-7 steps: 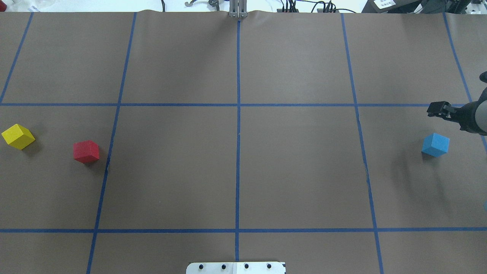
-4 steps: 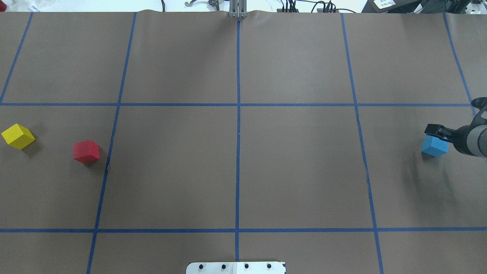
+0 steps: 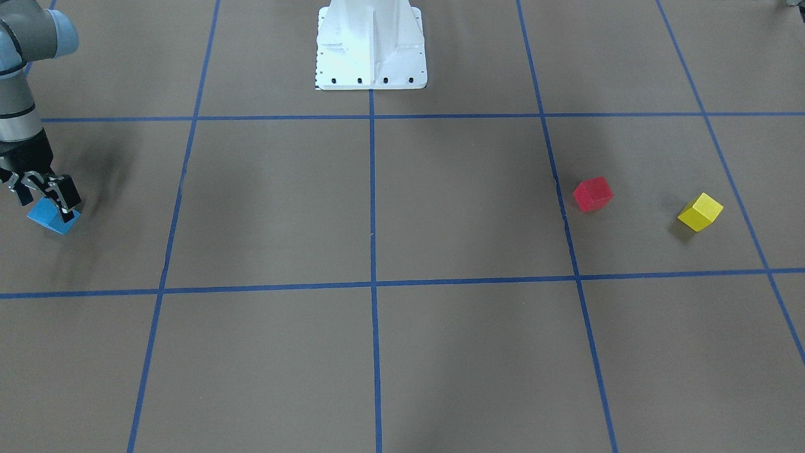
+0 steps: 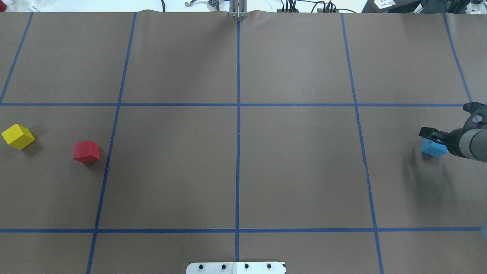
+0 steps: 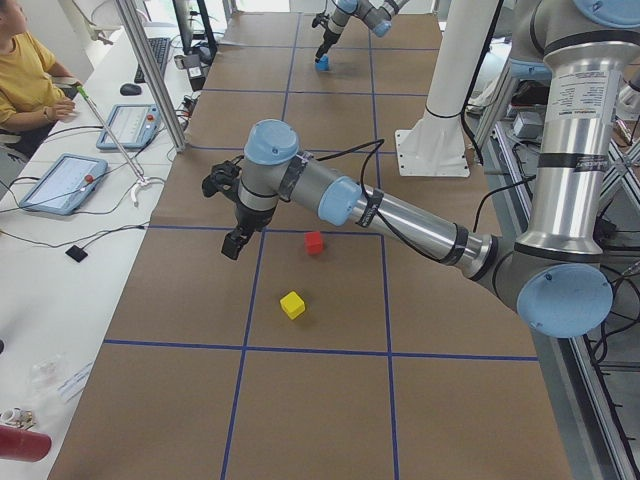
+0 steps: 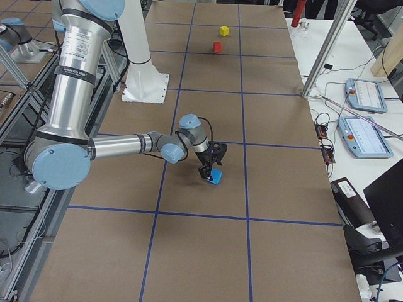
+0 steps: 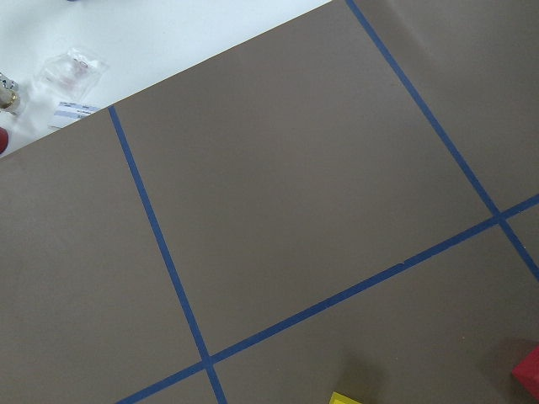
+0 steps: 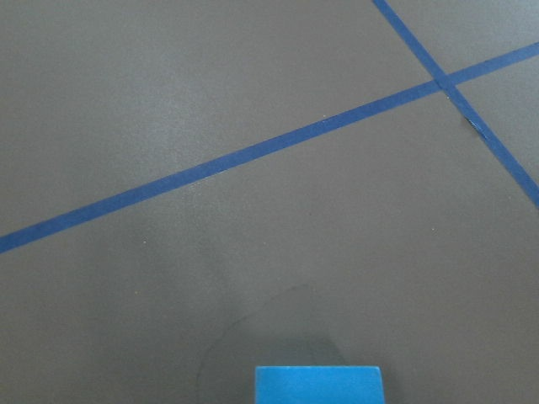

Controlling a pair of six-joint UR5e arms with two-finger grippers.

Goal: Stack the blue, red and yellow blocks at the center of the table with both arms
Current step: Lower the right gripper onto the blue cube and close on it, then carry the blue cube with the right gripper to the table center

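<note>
The blue block (image 4: 432, 148) lies at the table's right end and also shows in the front view (image 3: 50, 219) and the right wrist view (image 8: 318, 385). My right gripper (image 4: 432, 137) is low over it, its jaws open on either side of the block's top (image 3: 43, 198). The red block (image 4: 86, 151) and the yellow block (image 4: 18, 136) lie apart at the left end. My left gripper (image 5: 232, 243) shows only in the exterior left view, hovering above the table beside the red block (image 5: 314, 242). I cannot tell whether it is open or shut.
The white robot base plate (image 4: 236, 267) stands at the near middle edge. Blue tape lines split the brown table (image 4: 296, 167) into squares. An operator (image 5: 30, 70) and tablets (image 5: 60, 182) are beyond the far edge.
My right gripper has moved from beyond the blue block to over it and come down around its top. The blocks have not moved.
</note>
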